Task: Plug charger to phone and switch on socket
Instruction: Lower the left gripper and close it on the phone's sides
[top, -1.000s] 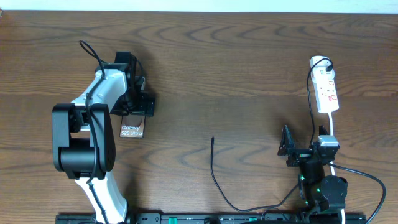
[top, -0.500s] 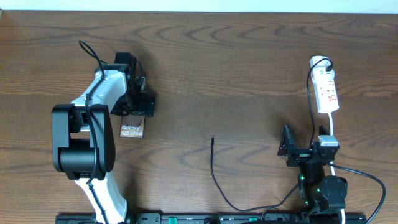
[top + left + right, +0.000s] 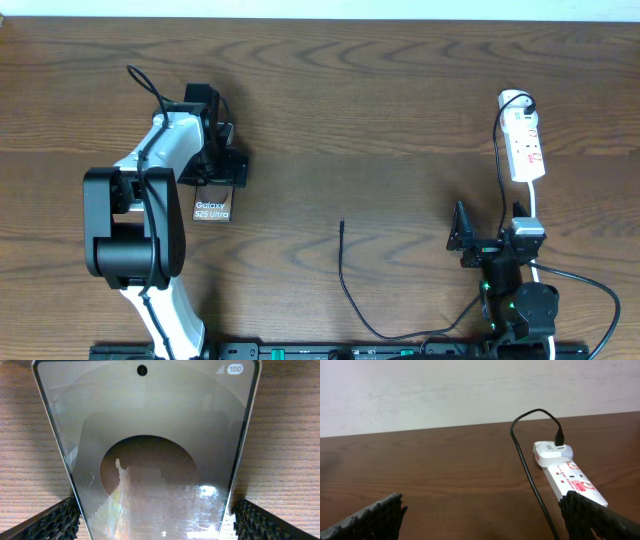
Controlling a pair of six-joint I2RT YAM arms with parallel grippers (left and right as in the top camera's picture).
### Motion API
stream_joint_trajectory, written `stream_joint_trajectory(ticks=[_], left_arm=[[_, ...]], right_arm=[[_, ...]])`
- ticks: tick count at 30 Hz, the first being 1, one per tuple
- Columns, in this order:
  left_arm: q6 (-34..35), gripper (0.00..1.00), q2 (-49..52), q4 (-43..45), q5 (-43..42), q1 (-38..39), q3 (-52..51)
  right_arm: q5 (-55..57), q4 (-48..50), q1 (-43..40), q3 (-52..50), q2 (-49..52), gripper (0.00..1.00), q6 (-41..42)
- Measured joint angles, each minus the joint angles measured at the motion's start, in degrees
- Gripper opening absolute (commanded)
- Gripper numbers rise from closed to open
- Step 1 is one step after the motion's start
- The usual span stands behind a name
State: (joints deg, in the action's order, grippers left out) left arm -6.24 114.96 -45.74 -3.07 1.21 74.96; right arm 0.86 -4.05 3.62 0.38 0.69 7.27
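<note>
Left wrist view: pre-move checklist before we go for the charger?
1. phone centred between left pincer fingers: ok.
2. fingers clamped on phone: cannot tell.
3. right pincer open, empty: ok.
4. charger tip lying free on table: ok.
5. charger plugged into phone: not ok.
6. socket switched on: cannot tell.

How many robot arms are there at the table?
2. One white-and-black robot arm reaches over the dark glossy phone on the left. One black robot arm sits at the near right edge, short of the white power strip. None seem hidden.
</note>
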Motion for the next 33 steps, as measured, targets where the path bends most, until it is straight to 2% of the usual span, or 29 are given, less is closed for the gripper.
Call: stream_joint_trajectory(ticks=[33], left_arm=[[0.0,0.93,0.0,-2.67,0.09,0.0,0.0]], right_arm=[[0.0,0.02,0.02,0.0,0.02,0.99,0.0]])
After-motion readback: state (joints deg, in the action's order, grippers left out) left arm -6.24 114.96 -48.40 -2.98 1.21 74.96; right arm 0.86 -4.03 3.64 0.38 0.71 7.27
